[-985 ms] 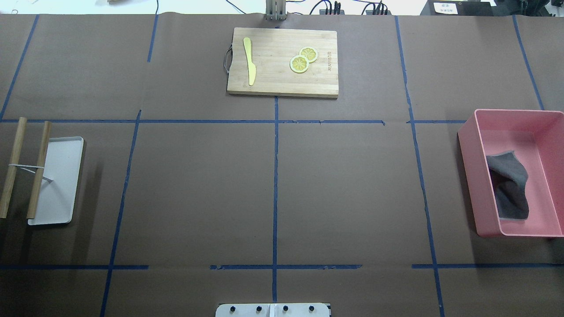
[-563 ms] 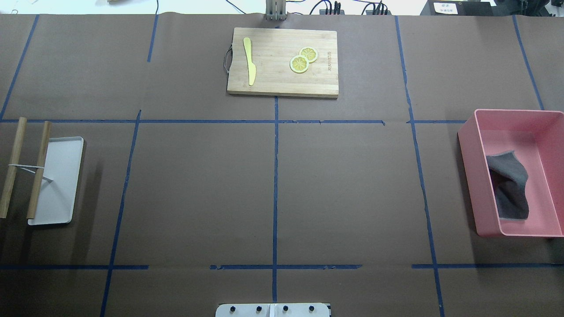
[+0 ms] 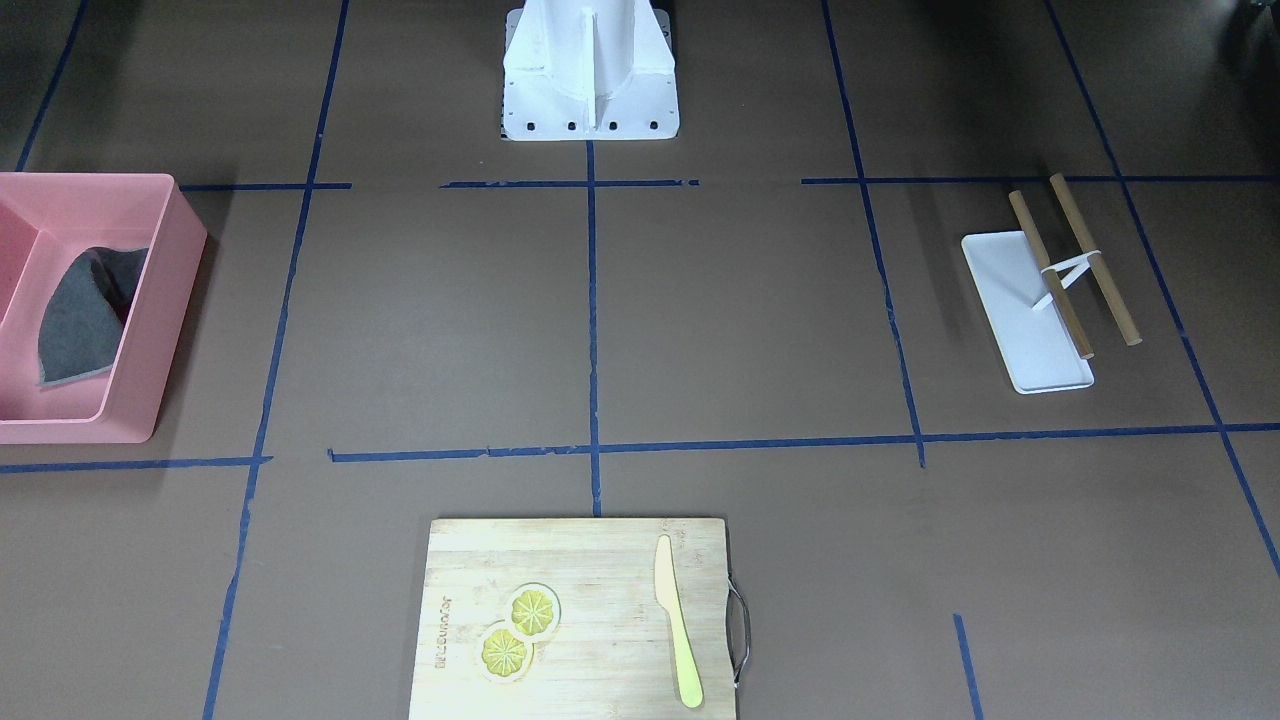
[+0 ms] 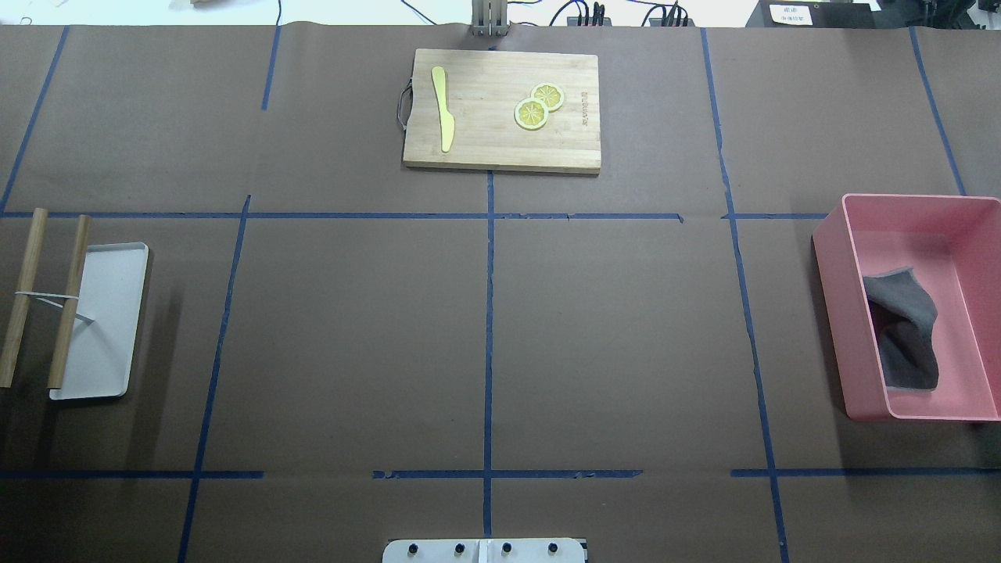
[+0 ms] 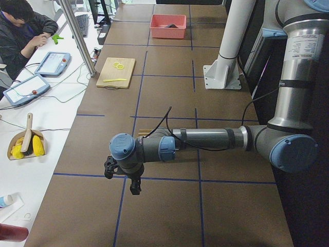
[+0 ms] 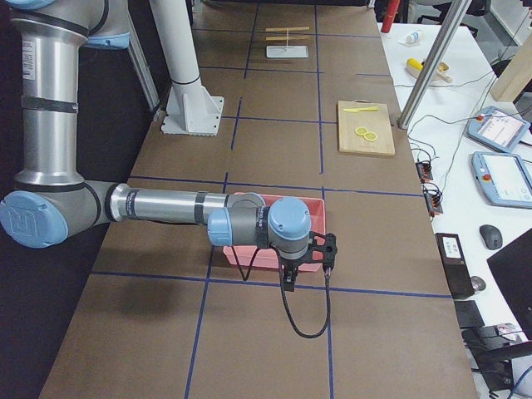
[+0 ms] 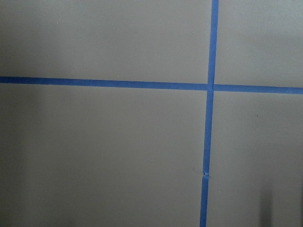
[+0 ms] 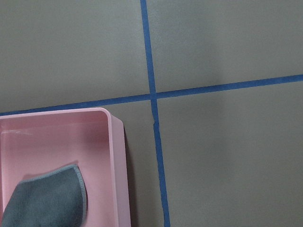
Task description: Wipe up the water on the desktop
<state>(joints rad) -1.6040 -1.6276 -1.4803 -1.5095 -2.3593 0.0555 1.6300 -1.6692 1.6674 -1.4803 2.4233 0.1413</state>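
The brown desktop point(image 4: 352, 336) with its blue tape grid shows no water patch that I can make out. A grey cloth point(image 4: 907, 328) lies crumpled in a pink bin point(image 4: 829, 258) at the table's right end; the right wrist view shows the cloth point(image 8: 47, 201) at the bottom left. My right gripper point(image 6: 309, 268) hangs above the desktop next to the bin; it shows only in the exterior right view, so I cannot tell its state. My left gripper point(image 5: 122, 180) hangs over bare desktop at the left end, seen only in the exterior left view; its state is unclear too.
A bamboo cutting board point(image 4: 500, 148) with a yellow knife point(image 4: 443, 109) and two lemon slices point(image 4: 538, 105) lies at the far middle. A white tray point(image 4: 109, 313) with two wooden sticks point(image 4: 70, 305) sits at the left. A person point(image 5: 20, 25) sits across the table.
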